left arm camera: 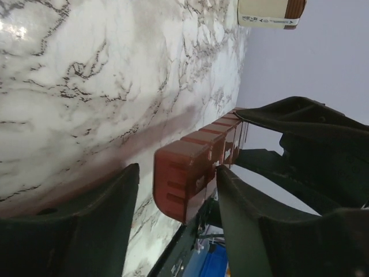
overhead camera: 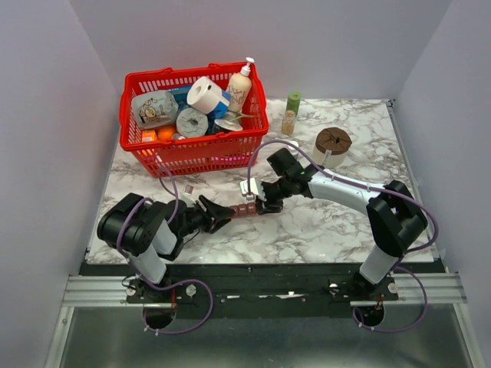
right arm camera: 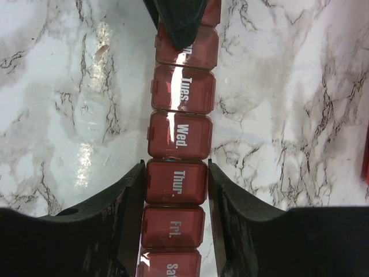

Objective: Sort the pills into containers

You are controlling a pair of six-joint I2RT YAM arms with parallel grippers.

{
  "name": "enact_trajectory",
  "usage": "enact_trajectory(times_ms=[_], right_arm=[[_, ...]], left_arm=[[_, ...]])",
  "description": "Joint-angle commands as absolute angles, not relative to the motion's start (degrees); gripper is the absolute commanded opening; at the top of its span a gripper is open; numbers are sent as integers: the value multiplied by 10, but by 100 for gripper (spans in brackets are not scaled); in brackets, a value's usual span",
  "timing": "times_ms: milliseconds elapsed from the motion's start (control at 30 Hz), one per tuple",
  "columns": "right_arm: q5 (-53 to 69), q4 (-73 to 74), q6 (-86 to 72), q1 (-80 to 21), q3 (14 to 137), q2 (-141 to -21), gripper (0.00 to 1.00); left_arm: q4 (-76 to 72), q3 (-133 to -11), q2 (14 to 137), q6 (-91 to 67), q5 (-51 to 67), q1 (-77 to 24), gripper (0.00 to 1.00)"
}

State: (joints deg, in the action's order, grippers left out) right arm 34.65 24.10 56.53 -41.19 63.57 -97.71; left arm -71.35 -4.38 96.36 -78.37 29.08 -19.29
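Dark red plastic marks the pill box, which is seen from above held just above the marble table, stretched between the left pincer and the right pincer. Each of its ends is covered by one of them. A red basket is set behind it, and a cream tub well off to the right.

From the left wrist, one end of the pill box is seen between the fingers of the left pincer, which is partly open. The box is close against one finger, while a gap is left at the other. The far end is hidden under the right pincer.

From the right wrist, the pill box is seen running lengthwise through the right pincer, whose fingers are closed against both sides of the compartment marked "Thur.". "Wed." and "Tues." are laid out beyond the tips, and the far end is covered by the left pincer.
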Motion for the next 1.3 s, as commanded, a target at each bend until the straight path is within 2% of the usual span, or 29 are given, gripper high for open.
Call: enact_trajectory(times_ms=[0,133,200,267,367,567,600,833,1000,1133,1267], right_arm=[[382,238,543,-416,649,-977,38],[386,238,538,-416,650,-976,38],[392,238,536,-416,647,-974,38],[397,238,530,-416,647,-972,38],[405,238,524,-416,647,-969,38],[425,239,505,-416,648,-955,38],[429,240,503,-416,648,-954,38],[472,263,480,-407,654,-947,37],[525,338,492,-389,691,-960,37],[552,387,503,-382,720,-969,37],[560,420,502,-381,742,-979,38]], left_arm=[[-971,-42,951,-804,312,-192,54],[-971,-45,930,-815,316,-193,49],[-971,-47,919,-827,318,-192,42],[-971,-50,899,-835,319,-193,41],[-971,-53,877,-852,317,-192,32],[-970,-54,854,-863,318,-192,8],[-970,-55,854,-860,320,-192,1],[-969,-54,862,-817,373,-166,0],[-965,-52,857,-787,435,-140,0],[-938,-60,839,-765,437,-142,0],[-847,-72,796,-720,437,-142,0]])
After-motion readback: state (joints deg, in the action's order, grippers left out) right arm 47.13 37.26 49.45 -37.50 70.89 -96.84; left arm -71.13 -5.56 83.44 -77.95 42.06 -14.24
